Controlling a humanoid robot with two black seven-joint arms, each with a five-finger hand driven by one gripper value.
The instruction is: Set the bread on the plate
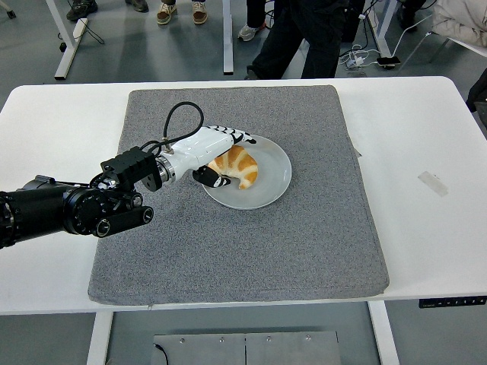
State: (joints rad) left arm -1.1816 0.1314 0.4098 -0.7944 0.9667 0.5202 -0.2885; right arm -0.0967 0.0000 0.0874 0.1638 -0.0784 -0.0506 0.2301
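A golden croissant-shaped bread (245, 170) lies on the light grey plate (278, 179), on its left half. The plate sits on a grey mat (304, 243) in the middle of the white table. My left hand (235, 160), white with black fingertips, reaches in from the left over the plate's left rim. Its fingers (232, 135) are stretched out above the bread and the thumb (214, 180) lies below it, so the hand stands open around the bread. The right arm is out of view.
The white table (426, 129) runs around the mat, with a small strip of tape (432, 183) at the right. A person's legs (304, 38) stand behind the table's far edge.
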